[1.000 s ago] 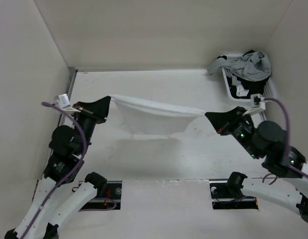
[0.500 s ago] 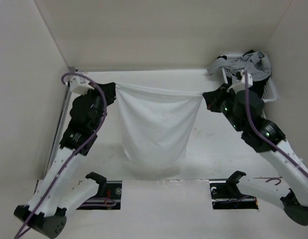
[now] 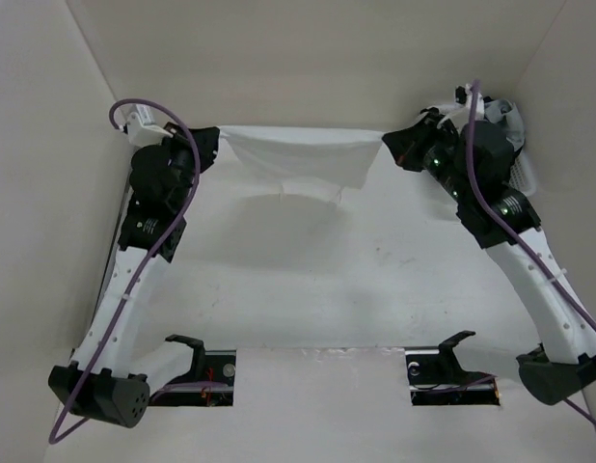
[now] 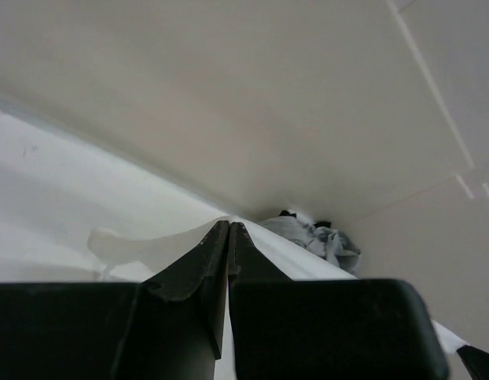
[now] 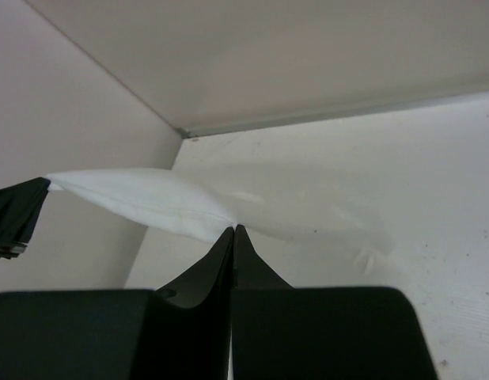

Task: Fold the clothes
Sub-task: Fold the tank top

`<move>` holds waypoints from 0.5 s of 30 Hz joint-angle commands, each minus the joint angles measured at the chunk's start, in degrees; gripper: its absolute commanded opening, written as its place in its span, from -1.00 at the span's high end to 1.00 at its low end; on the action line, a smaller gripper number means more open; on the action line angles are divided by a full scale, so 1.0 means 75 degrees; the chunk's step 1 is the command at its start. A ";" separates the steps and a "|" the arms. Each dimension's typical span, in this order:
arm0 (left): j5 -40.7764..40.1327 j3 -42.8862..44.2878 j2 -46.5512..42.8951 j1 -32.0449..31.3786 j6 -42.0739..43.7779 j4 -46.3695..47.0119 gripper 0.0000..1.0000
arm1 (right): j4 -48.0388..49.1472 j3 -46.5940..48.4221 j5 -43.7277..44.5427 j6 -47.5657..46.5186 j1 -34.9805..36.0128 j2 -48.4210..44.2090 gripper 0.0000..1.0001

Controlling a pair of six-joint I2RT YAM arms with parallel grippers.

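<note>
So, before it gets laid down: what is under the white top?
Under the white top only bare table and a faint shadow show; the strip directly beneath the cloth is hidden from above.

top: overhead, wide | wrists: close, low, seemingly face-to-face | shared: clothes [image 3: 298, 159]

A thin white soft-fabric top [image 3: 303, 156] is stretched wide between the left hand [image 3: 216, 141] and the right hand [image 3: 386, 143]. Each hand is clamped on an upper corner, above the far part of the white tabletop [image 3: 308, 275].

Open tabletop [image 3: 308, 289] before the stretched white top [image 3: 303, 156], laundry basket [image 3: 523, 174] filling far-right corner, side walls [image 3: 47, 193] close
</note>
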 commanded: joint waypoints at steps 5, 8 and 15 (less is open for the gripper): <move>0.0123 -0.2664 -0.1034 -0.0180 -0.0222 0.1026 0.98 | 0.0977 -0.2691 -0.0096 0.0283 0.0060 -0.1269 1.00; 0.0146 -0.4211 -0.1643 -0.0203 -0.0316 0.1144 0.98 | 0.1399 -0.4589 -0.0085 0.0681 0.0317 -0.1867 1.00; 0.0381 -0.6955 -0.3774 -0.0344 -0.0772 -0.0060 0.98 | 0.1835 -0.8085 0.0396 0.1887 0.1839 -0.2747 1.00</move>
